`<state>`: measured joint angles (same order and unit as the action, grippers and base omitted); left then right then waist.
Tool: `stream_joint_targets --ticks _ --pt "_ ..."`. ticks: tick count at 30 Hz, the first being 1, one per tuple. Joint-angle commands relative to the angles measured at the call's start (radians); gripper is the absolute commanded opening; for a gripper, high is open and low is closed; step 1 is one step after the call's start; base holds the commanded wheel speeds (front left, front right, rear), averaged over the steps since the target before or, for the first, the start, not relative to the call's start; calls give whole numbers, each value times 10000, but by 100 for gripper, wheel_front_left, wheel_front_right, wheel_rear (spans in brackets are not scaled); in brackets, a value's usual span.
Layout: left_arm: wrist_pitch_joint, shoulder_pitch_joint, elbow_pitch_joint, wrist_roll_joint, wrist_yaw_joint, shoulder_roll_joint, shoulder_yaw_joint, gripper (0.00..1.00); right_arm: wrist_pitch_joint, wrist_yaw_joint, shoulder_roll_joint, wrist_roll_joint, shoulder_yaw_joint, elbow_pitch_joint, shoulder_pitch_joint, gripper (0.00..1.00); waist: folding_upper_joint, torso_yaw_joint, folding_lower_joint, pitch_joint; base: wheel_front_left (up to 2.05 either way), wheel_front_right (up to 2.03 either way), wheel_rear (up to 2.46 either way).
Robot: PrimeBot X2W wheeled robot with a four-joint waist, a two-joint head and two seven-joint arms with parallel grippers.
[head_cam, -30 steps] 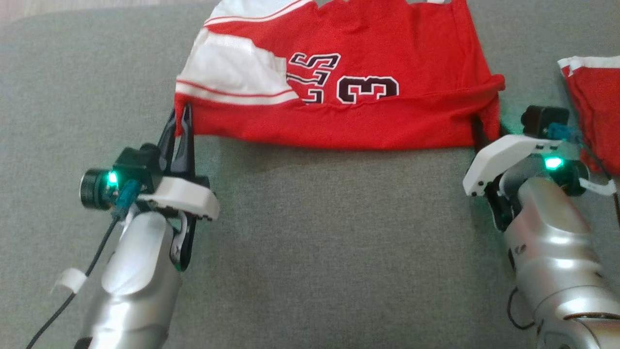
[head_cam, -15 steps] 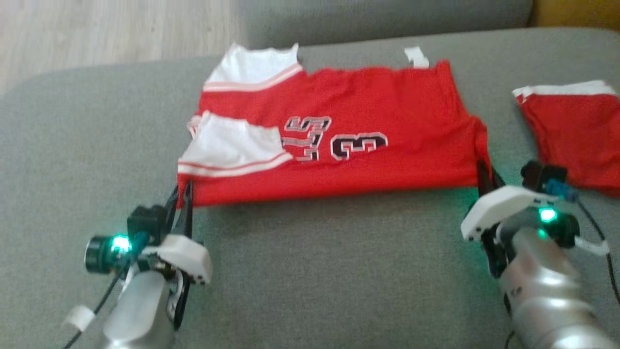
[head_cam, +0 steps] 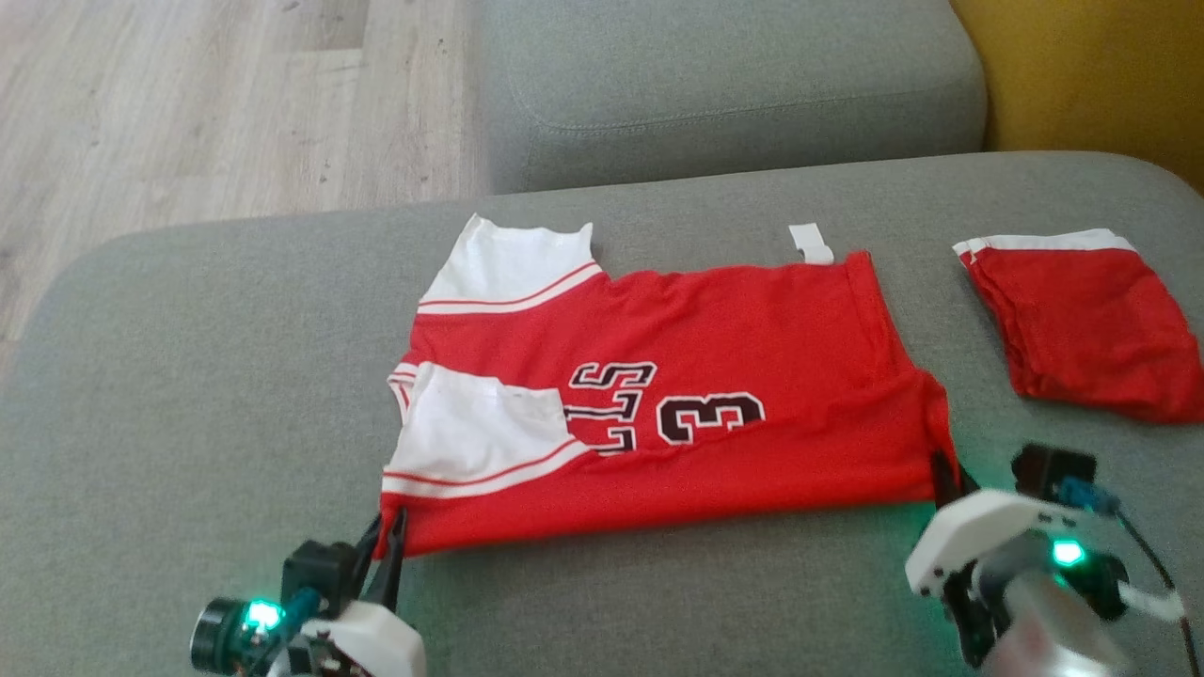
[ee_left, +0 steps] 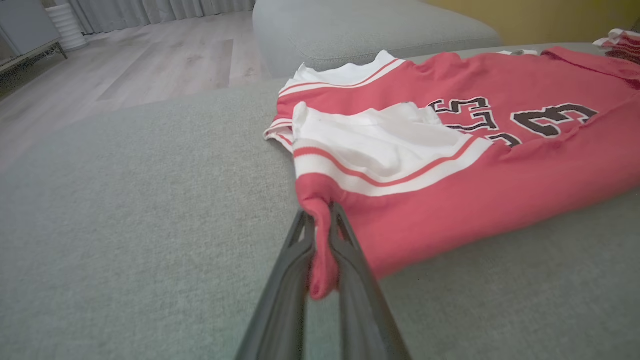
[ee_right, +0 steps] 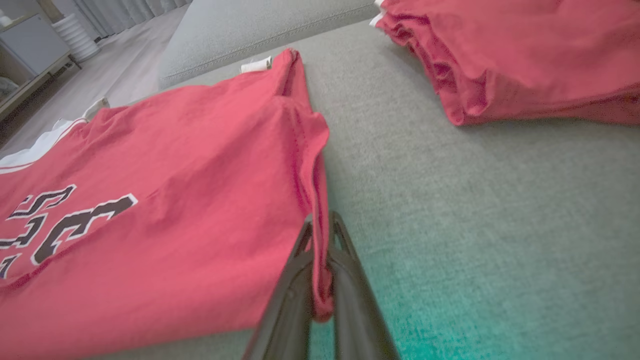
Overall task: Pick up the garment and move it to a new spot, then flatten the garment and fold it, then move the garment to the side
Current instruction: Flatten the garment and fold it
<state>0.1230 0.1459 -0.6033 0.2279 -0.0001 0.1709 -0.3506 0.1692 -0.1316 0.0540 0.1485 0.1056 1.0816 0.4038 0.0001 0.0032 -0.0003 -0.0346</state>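
A red jersey (head_cam: 715, 376) with white sleeve panels and a black number lies spread on the grey sofa seat (head_cam: 188, 376), its near edge doubled over. My left gripper (head_cam: 388, 528) is shut on the jersey's near left corner; in the left wrist view the red cloth (ee_left: 320, 265) is pinched between the dark fingers (ee_left: 287, 270). At the jersey's near right corner my right gripper (head_cam: 943, 470) is shut on the hem, and the right wrist view shows that hem (ee_right: 320, 235) clamped between the fingers (ee_right: 350, 280).
A second red garment (head_cam: 1082, 320), folded, lies on the seat to the right. A grey cushion block (head_cam: 734, 85) stands behind the seat. Wooden floor (head_cam: 188, 113) lies beyond the sofa's left end, and a yellow wall (head_cam: 1110, 66) at the back right.
The head camera has tilted up, so the whole picture shifted down. Both grippers keep hold of the jersey's near corners, and the jersey now lies flatter with its far edge in sight.
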Motion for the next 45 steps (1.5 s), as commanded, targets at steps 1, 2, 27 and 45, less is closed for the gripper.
stream_joint_targets --ticks 1,2,27,45 --pt "-44 253 454 36 34 288 323 0 -18 9 -37 95 -232 -397 47 0 -1 22 3 -24 0 0 0" --pt "-142 112 655 50 60 295 296 0 -56 9 -37 141 -243 -555 -121 0 -1 34 3 -37 0 0 0" --pt "1373 1345 3278 348 522 -272 1099 100 908 9 -38 910 -1174 -7206 -1620 100 -1 -579 3 1589 0 0 0" --pt "-3604 8022 -385 2435 -1301 3046 -1128 100 924 9 -38 1636 -2263 -8745 -419 100 -1 -2296 3 4725 0 0 0"
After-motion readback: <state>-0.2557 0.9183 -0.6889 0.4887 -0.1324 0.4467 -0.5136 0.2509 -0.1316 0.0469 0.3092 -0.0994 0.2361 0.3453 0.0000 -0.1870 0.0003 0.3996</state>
